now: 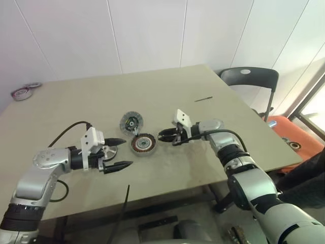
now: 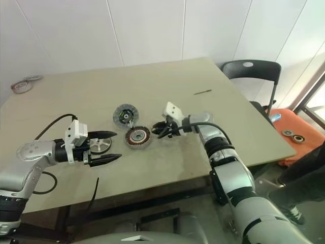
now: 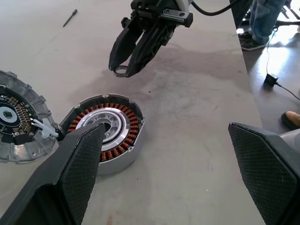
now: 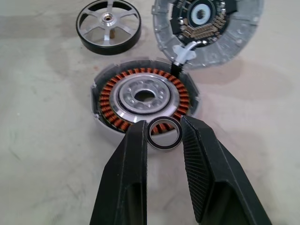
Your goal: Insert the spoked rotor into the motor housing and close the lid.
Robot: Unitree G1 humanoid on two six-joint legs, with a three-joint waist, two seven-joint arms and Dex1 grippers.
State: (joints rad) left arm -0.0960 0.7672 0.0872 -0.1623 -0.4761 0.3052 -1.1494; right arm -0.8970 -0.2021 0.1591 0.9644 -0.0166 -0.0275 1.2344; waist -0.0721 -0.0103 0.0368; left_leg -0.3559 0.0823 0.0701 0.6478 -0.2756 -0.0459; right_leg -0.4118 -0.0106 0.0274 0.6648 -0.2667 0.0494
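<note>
Right gripper (image 4: 164, 136): its two black fingers are pinching a small dark ring (image 4: 163, 133) between the tips, nearly closed on it, and holding it in the air just to the right of the motor housing (image 4: 145, 101).
Left gripper (image 1: 119, 152): its fingers are standing wide apart and holding nothing; it is hovering beside the spoked rotor (image 4: 108, 23), not touching it as far as I can see.
Spoked rotor: it is lying flat on the table (image 1: 167, 86), on the left side of the housing and apart from it.
Motor housing: it is sitting open on the table, copper windings and the bright centre bore facing up, nothing inserted yet.
Lid (image 4: 206, 26): it is lying face up just behind the housing, its rim touching it; a short white connector piece (image 4: 184, 50) seems to be joining the two, so I judge it will swing over and not lift free.
Rotor handling: it is looking like rigid metal, rather heavy for its size, with a smooth rim.
Where to hold: I judge the best grip is across the outer rim, or on one spoke near the hub, keeping it level for the bore.
Small ring handling: it is looking thin, light and smooth, so it is probably slipping easily from a weak pinch.
</note>
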